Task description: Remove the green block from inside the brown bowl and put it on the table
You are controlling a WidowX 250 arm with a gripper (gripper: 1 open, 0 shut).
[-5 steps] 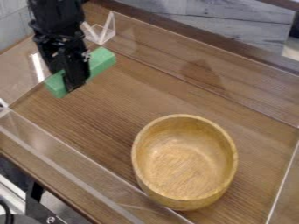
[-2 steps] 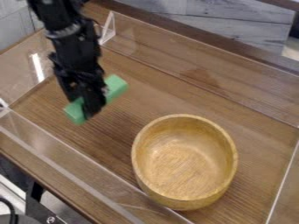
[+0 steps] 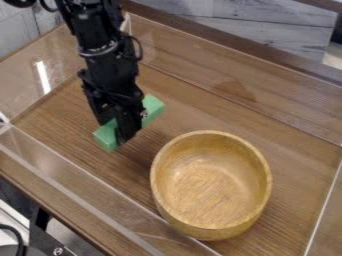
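My black gripper (image 3: 128, 128) points straight down and is shut on the green block (image 3: 150, 108), a small bright green bar whose ends stick out on both sides of the fingers. The block hangs low over the table (image 3: 227, 100), just left of the brown bowl (image 3: 210, 184); whether it touches the wood I cannot tell. The round light-brown wooden bowl stands at the lower right with nothing in it.
Low clear plastic walls (image 3: 80, 170) edge the tabletop along the front and left. A clear wall also runs along the back (image 3: 254, 60). Bare wood-grain surface lies behind and to the left of the bowl.
The gripper has carried the green block from the upper left down and to the right, lowering it close to the table beside the bowl. The bowl has not moved.
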